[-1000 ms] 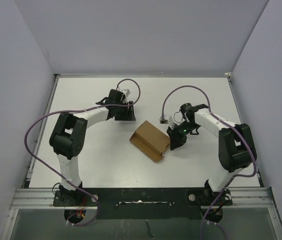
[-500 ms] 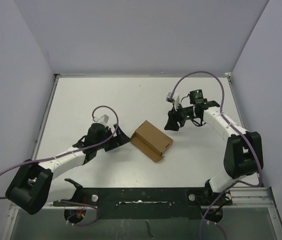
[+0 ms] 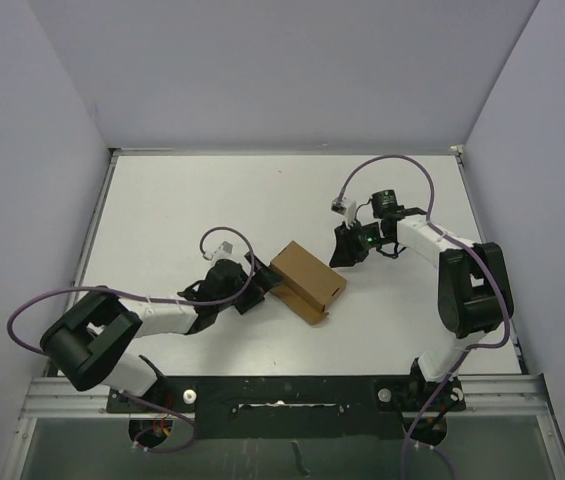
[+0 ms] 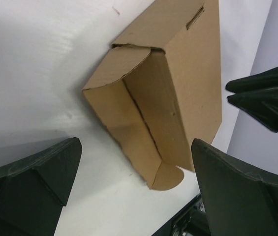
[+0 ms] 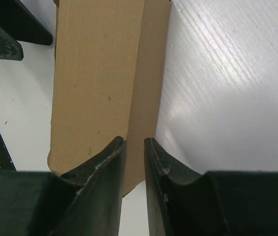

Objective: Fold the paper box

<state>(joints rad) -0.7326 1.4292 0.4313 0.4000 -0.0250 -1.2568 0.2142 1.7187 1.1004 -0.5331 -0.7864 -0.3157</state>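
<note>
The paper box is a brown carton lying on the white table, partly folded, with an open end and a round tab facing my left gripper. In the left wrist view the box lies just ahead of my left gripper, which is wide open and empty. In the top view my left gripper is at the box's left end. My right gripper is at the box's upper right corner, its fingers nearly together and holding nothing. In the right wrist view my right gripper hovers over the box's edge.
The table is walled by grey panels on three sides. A metal rail runs along the near edge by the arm bases. Purple cables loop over both arms. My right gripper's fingers show beyond the box in the left wrist view.
My left arm swung from the far middle of the table down to the box's left end. My right gripper moved off the box's right side and now sits at its upper right corner.
</note>
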